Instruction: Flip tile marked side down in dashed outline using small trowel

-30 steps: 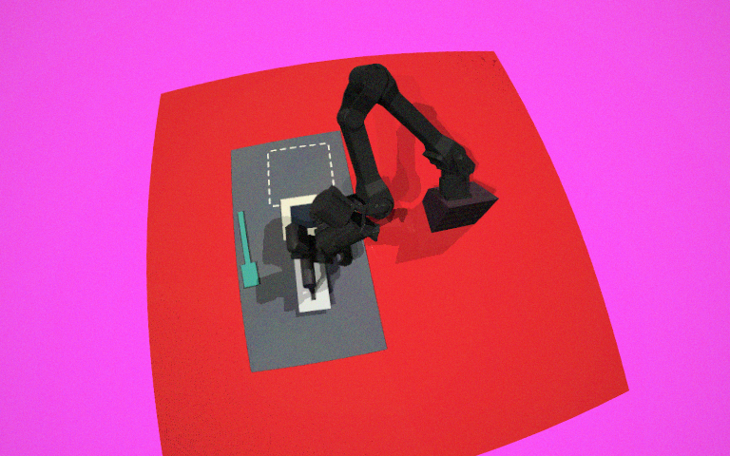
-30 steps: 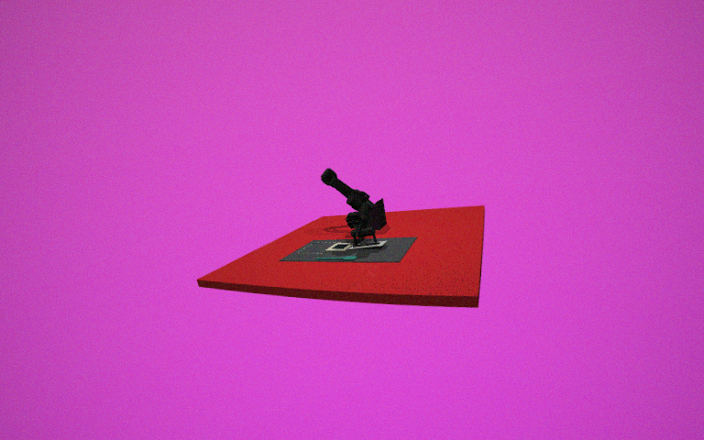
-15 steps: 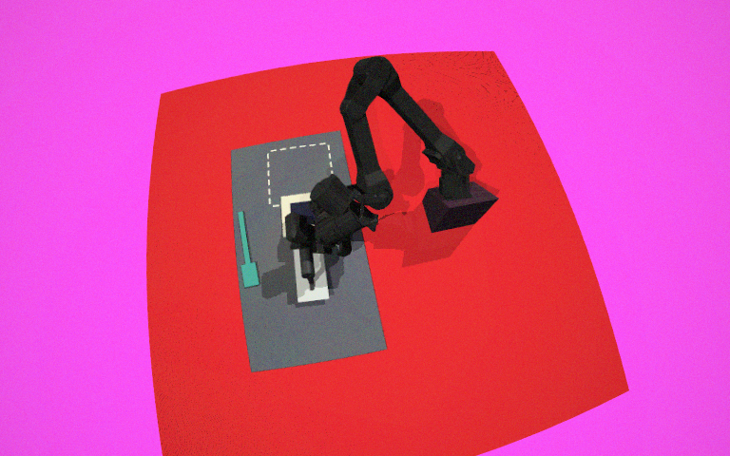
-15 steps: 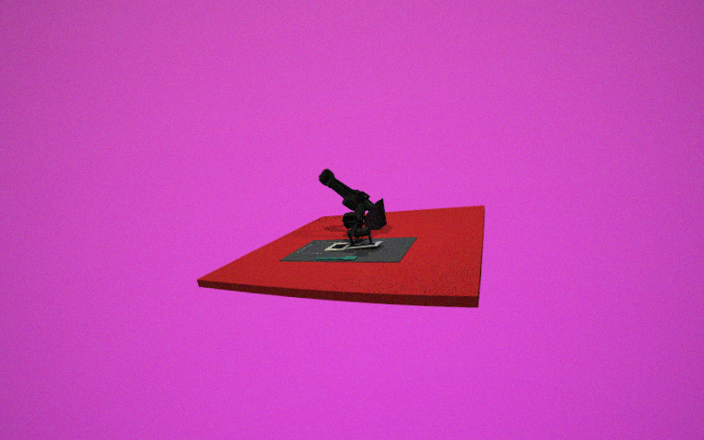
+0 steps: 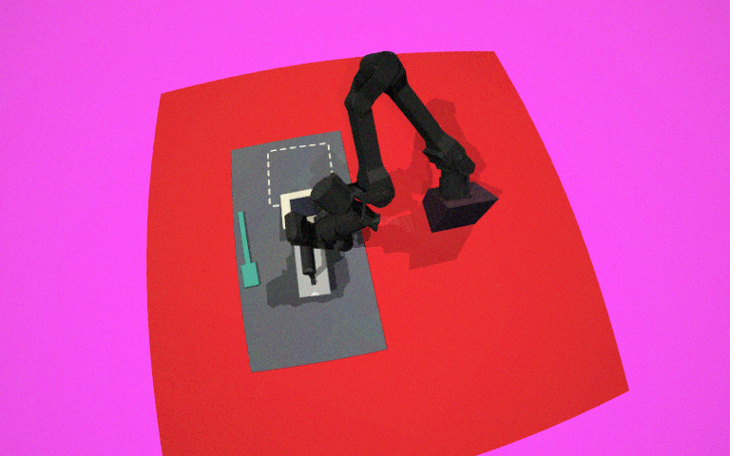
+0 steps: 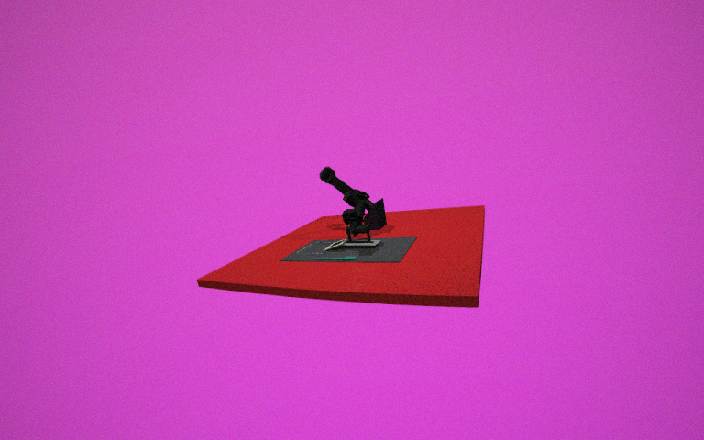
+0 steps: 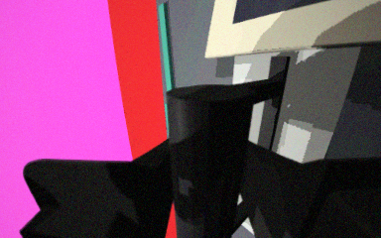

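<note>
The cream tile (image 5: 285, 214) (image 6: 329, 248) (image 7: 223, 35), with its navy square facing up, is tilted in the exterior view. Its edge toward the trowel stands raised; its far edge is low, near the dashed outline (image 5: 268, 177). The trowel's pale blade (image 5: 322, 283) (image 6: 374, 243) (image 7: 317, 79) lies low over the mat, its front reaching under the tile's raised edge. My gripper (image 5: 308, 241) (image 6: 357, 230) (image 7: 203, 139) is shut on the trowel's dark raised handle. The arm hides the tile's right part in the top view.
A teal flat tool (image 5: 250, 275) (image 6: 350, 258) (image 7: 165, 50) lies along the left side of the grey mat (image 5: 312, 332) (image 6: 401, 251). The red table (image 5: 484, 322) (image 6: 415, 280) extends around the mat. The arm's base (image 5: 463, 209) stands to the right.
</note>
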